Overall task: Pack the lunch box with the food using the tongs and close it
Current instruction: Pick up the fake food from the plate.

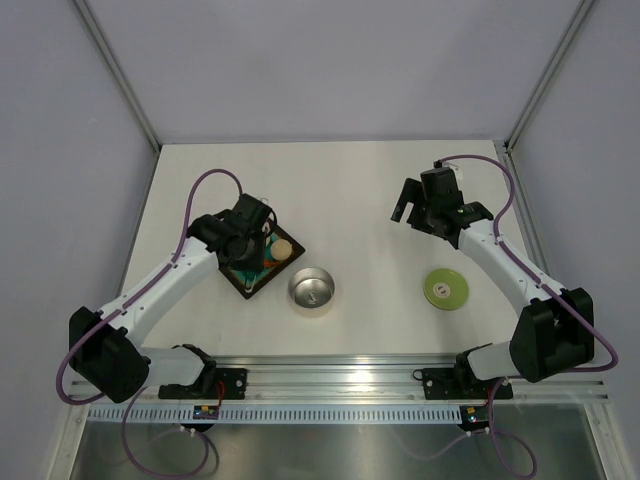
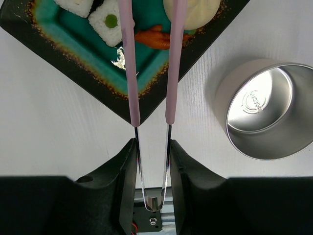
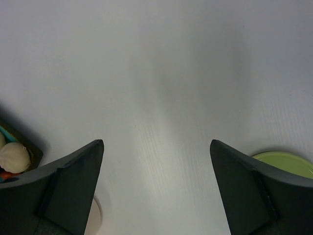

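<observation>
My left gripper [image 2: 152, 144] is shut on the pale-pink tongs [image 2: 128, 73], its jaws pressing the thin metal arms near the bend. The arms reach out over the dark tray [image 2: 88, 73], and their tips run off the top of the left wrist view. A red-orange bit [image 2: 155, 37] shows between the arms. A white cube with a green mark [image 2: 111, 22] lies to its left, a beige bun [image 2: 200, 12] to its right. The steel lunch box [image 1: 311, 290] stands empty beside the tray. Its lime-green lid [image 1: 445, 289] lies flat to the right. My right gripper [image 1: 415, 215] hovers open, holding nothing.
The tray [image 1: 262, 262] sits at an angle just left of the lunch box [image 2: 269, 115], under my left gripper [image 1: 250, 235]. In the right wrist view the lid's edge [image 3: 286, 164] shows at lower right and a tray corner with a beige ball [image 3: 14, 156] at lower left.
</observation>
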Available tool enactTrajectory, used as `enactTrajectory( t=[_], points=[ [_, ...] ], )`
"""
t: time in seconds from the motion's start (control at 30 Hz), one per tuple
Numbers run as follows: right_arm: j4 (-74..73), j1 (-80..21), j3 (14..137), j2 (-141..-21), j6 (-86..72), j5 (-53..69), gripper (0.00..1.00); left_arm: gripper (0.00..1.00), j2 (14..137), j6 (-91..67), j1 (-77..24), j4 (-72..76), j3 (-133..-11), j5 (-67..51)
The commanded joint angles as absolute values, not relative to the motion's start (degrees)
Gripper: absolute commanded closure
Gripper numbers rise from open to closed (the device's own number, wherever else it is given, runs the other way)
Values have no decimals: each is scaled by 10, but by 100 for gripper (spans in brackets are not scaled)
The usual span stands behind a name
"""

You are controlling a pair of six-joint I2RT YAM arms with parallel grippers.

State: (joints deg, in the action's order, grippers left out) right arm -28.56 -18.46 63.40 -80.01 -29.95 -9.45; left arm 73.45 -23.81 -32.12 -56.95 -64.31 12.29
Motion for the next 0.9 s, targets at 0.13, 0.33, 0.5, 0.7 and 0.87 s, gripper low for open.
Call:
enactTrajectory(
  t=[0.13, 0.33, 0.5, 0.7, 0.87],
  points=[
    [-278, -185, 647, -788, -294, -98, 2, 68, 729, -246, -319, -534, -648, 116],
    [-279, -185, 645, -788, -294, -98, 2, 66, 726, -253, -316, -527, -637, 110],
    [-279, -185, 644, -789, -294, -98, 2, 64, 726, -253, -315, -520, -632, 106],
    [-280, -186, 643, -789, -294, -98, 2, 63, 729, -253, -314, -517, -628, 105],
    [-279, -186, 642, -791, -295, -98, 2, 58, 732, -250, -312, -516, -627, 96]
  ],
)
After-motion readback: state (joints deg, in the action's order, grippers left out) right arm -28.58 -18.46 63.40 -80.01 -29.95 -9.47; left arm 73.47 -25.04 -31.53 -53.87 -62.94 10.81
